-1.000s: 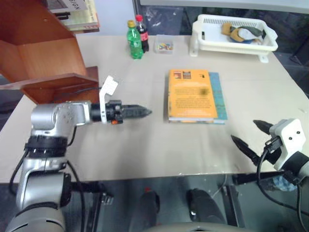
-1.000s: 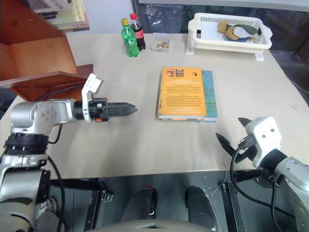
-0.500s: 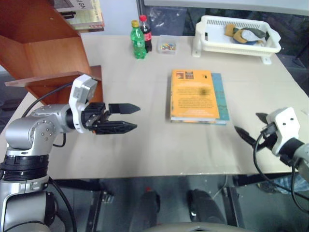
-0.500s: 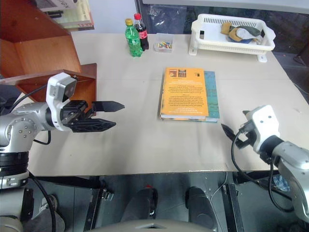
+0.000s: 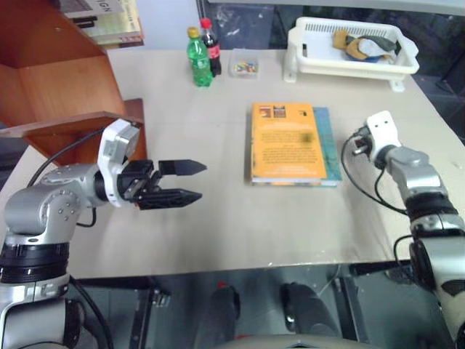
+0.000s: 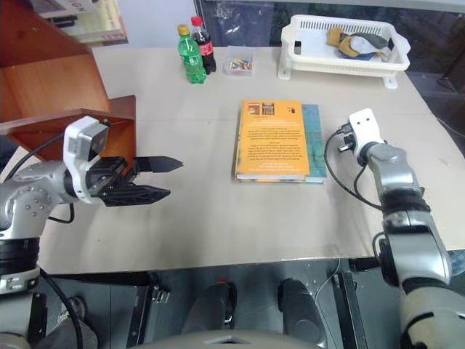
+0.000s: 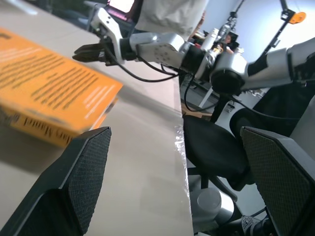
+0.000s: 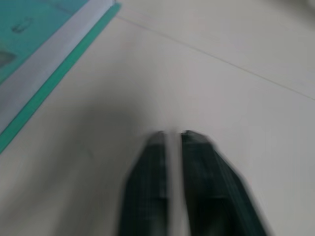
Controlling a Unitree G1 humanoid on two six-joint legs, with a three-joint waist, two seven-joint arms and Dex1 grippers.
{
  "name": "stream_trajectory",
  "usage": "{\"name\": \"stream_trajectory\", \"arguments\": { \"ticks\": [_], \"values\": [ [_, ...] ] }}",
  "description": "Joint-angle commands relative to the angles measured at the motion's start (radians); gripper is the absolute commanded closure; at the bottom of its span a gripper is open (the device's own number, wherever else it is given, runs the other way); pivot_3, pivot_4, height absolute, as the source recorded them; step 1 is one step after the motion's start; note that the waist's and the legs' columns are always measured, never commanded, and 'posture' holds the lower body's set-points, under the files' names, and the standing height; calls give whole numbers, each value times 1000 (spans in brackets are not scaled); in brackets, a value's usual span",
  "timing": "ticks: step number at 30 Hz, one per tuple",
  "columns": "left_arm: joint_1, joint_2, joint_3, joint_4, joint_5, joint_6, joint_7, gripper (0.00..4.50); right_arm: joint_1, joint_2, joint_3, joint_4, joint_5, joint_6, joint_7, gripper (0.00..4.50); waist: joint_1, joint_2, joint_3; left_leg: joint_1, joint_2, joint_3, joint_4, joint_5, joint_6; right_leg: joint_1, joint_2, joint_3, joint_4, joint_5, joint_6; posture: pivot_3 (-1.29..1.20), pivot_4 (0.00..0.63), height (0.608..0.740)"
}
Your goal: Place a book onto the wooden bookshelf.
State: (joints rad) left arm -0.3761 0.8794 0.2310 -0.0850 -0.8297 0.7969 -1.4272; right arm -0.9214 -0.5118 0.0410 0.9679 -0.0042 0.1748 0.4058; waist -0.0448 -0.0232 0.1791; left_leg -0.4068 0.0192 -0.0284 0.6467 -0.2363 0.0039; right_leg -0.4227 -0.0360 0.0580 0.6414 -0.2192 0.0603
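Beige tabletop (image 5: 218,218) carries everything, and the orange book (image 5: 287,142) lying flat near its middle serves as the landmark. Far to the book's left, at the table's edge, stands the wooden bookshelf (image 5: 65,94), reddish-brown with slanted panels, with pale books (image 5: 109,18) leaning at its top. Under the orange book lies a teal-blue book (image 5: 332,149), its edge peeking out on the right side. Beyond the book, at the far right of the table, sits a white basket (image 5: 352,47); farther left along that far edge are a small clear box (image 5: 245,67) and two bottles (image 5: 202,54). Left of the book, the left gripper (image 5: 185,182) hovers with fingers spread wide, pointing toward it. Just right of the teal-blue book, the right gripper (image 8: 172,142) has its fingers pressed nearly together, empty, close over the table.
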Motion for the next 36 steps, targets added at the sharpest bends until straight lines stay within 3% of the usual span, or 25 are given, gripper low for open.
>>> {"name": "stream_trajectory", "arguments": {
  "ticks": [1,7,12,17,20,23,24,27,31,36],
  "values": [
    [25,14,58,-61,-30,-10,33,0,-68,17,8,128,-35,-134,28,4454,0,0,0,-7,0,-1,2,0,0,-6,0,-2,1,0,0,0,150,740],
    [63,1,97,-80,-50,-9,96,0,-67,54,1,157,-31,-258,158,4454,-3,0,0,-8,-1,-1,2,0,0,-9,-1,-1,3,0,0,0,150,740],
    [48,-18,77,-61,-40,-11,151,0,-30,52,-13,104,-27,-281,184,4454,-8,0,0,-7,-1,-2,4,0,0,-9,-1,-1,6,0,0,0,150,740],
    [-35,-75,19,17,22,25,321,0,120,-17,-46,-185,14,-200,237,4454,5,0,0,-8,-2,-3,5,0,0,-8,-1,-2,7,1,0,0,150,740],
    [-148,-147,-30,138,38,153,469,0,430,-95,-137,-769,140,25,286,3582,28,2,-1,-9,-2,-4,6,0,0,-8,-2,-4,7,0,0,0,150,740],
    [-306,-232,-28,324,17,303,568,0,703,-139,-253,-1286,305,242,283,2200,41,3,0,-10,-3,-6,7,0,0,-8,-3,-6,8,0,0,0,150,740],
    [-356,-256,-26,389,18,341,587,0,771,-149,-292,-1416,362,296,281,1550,34,3,0,-11,-4,-7,8,0,0,-8,-3,-6,9,0,1,0,150,740],
    [-493,-318,-31,590,41,420,613,0,929,-167,-399,-1717,537,441,263,254,23,1,0,-8,-6,-6,12,0,0,-8,-4,-4,15,0,1,0,150,740],
    [-663,-414,-19,889,98,405,646,0,1078,-177,-496,-1982,732,539,190,105,16,0,-1,-5,-3,-9,20,0,1,-1,-1,-6,17,-2,4,0,150,740],
    [-785,-466,-20,1144,193,296,625,0,1179,-307,-490,-2015,894,407,43,105,4,-2,0,0,-3,-8,24,0,1,5,0,-5,17,-2,7,0,150,740]
  ]
}}
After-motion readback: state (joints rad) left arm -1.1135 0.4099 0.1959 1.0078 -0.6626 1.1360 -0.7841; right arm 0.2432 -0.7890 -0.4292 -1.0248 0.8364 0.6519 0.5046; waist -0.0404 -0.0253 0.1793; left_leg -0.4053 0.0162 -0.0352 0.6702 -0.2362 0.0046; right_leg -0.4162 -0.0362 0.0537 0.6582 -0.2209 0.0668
